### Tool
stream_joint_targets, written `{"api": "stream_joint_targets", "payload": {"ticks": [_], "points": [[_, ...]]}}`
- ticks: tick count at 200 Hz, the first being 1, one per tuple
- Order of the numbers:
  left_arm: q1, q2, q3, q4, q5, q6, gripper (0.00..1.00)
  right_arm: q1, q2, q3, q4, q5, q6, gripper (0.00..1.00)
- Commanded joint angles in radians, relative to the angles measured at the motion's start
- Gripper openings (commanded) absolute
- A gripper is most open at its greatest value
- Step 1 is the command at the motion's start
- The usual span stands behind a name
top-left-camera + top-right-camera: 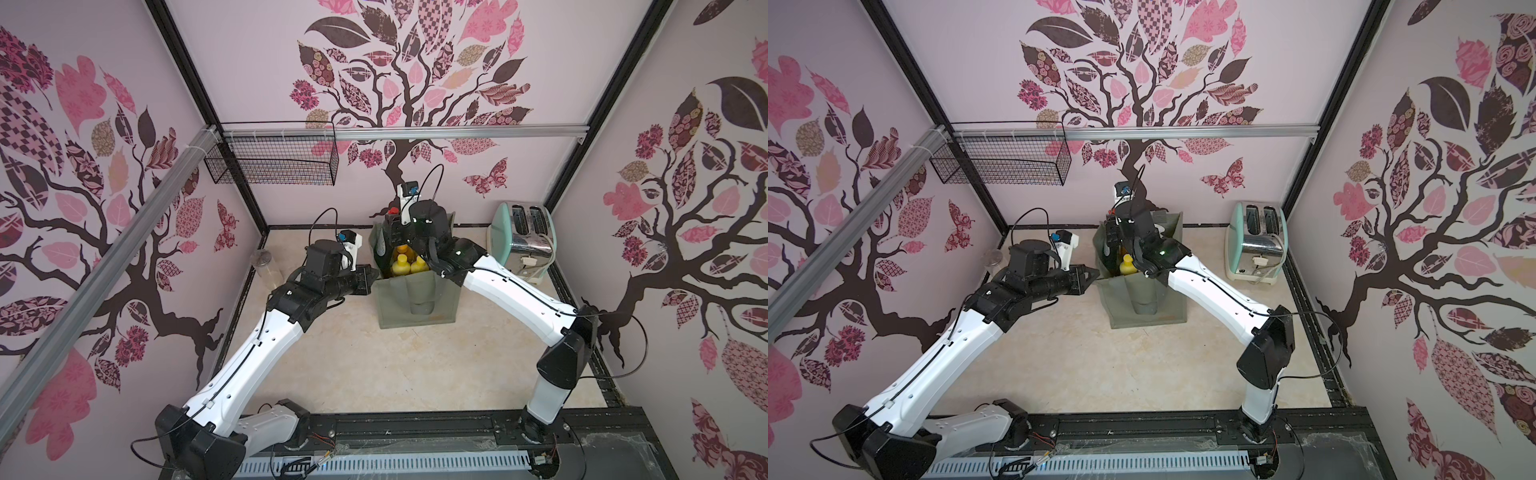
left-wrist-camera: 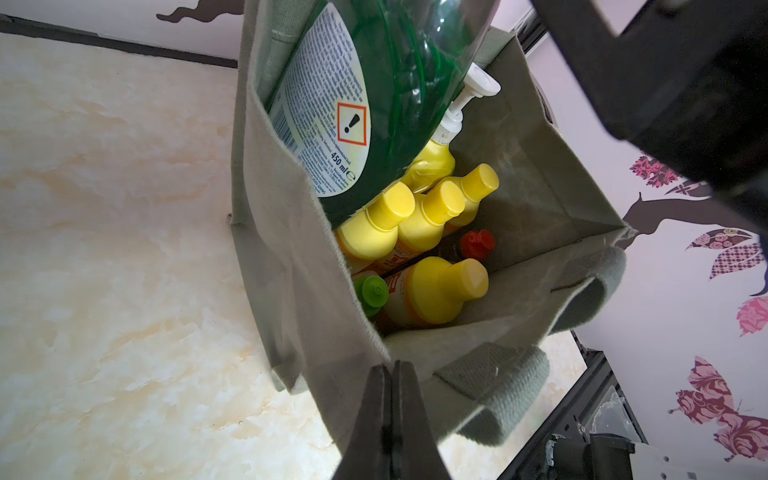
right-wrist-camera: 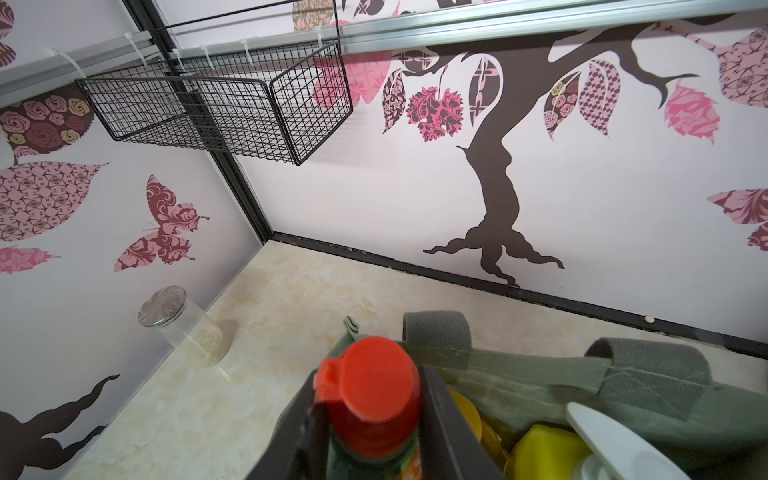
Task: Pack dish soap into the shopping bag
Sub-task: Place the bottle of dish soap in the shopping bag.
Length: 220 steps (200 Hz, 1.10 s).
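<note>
The grey-green shopping bag [image 1: 415,307] [image 1: 1146,311] stands upright at the middle back of the table. My right gripper [image 3: 370,399] [image 1: 395,232] is shut on a green dish soap bottle [image 2: 395,83] with a red cap [image 3: 370,382] [image 1: 390,211]. It holds the bottle in the bag's mouth, by the left wall. Inside stand several yellow-capped orange bottles [image 2: 436,203] [image 1: 409,264], a green-capped one [image 2: 372,291], a small red-capped one [image 2: 478,243] and a yellow pump bottle [image 2: 432,162]. My left gripper [image 2: 394,368] [image 1: 372,279] is shut at the bag's front left corner, with the bag's fabric rim between its fingers.
A clear glass jar [image 1: 266,266] [image 3: 187,328] stands by the left wall. A mint toaster [image 1: 525,237] sits at the back right, close to the bag. A black wire basket [image 1: 274,160] hangs on the back wall above the table.
</note>
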Motion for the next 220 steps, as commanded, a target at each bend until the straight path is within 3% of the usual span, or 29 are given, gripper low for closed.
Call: {"api": "stream_joint_targets", "payload": {"ticks": [1, 63, 97, 177, 220], "points": [[0.002, -0.022, 0.062, 0.106, 0.028, 0.015, 0.0, -0.006, -0.004, 0.035, 0.035, 0.052, 0.032, 0.0], [0.002, -0.024, 0.034, 0.136, 0.037, 0.004, 0.0, -0.003, 0.045, 0.267, -0.071, 0.044, 0.125, 0.0], [0.002, -0.024, 0.043, 0.129, 0.04, 0.007, 0.0, 0.018, 0.079, 0.313, -0.073, 0.034, 0.131, 0.0], [0.001, -0.044, 0.066, 0.105, 0.041, 0.029, 0.0, 0.046, -0.001, -0.057, 0.051, 0.105, 0.097, 0.0], [0.001, -0.052, 0.068, 0.106, 0.033, 0.029, 0.0, 0.056, -0.011, -0.115, 0.055, 0.142, 0.021, 0.0]]}}
